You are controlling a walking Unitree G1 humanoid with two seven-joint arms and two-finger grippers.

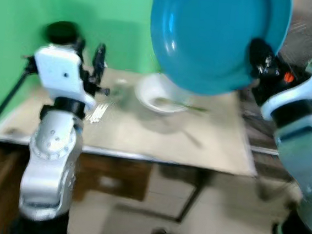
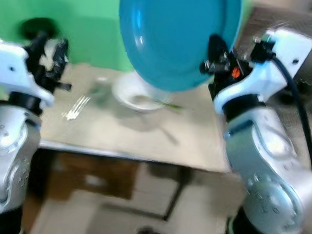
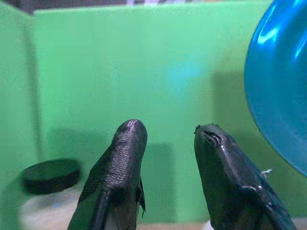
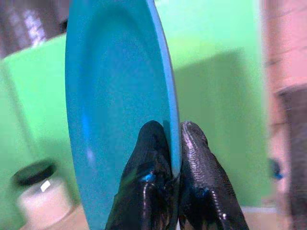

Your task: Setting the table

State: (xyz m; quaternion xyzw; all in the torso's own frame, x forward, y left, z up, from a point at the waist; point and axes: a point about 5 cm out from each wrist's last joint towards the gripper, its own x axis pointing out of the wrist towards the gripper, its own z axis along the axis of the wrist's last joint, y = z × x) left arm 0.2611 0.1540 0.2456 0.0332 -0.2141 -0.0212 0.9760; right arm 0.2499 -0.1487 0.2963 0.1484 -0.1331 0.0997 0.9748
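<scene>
Right gripper (image 4: 173,143) is pinching the blue plate (image 1: 219,37) by its rim only, plate held up on edge high above the far right side of the counter (image 1: 143,138). Thin edge grip on a big plate is a slip or rotate risk if the arm swings or the robot steps; views are blurred, so likely moving. A white bowl (image 1: 160,98) sits right under the plate with something thin and green resting in it, so lowering straight down would hit the bowl or knock it. A fork (image 2: 76,108) lies on the left part of the counter, near the left gripper (image 3: 165,143), which is spread and holding nothing, hovering over the left side of the counter. A dark-lidded jar (image 3: 50,177) stands at far left by the green wall. The plate needs tilting flat before set-down, and that's where the pinch could let go.
</scene>
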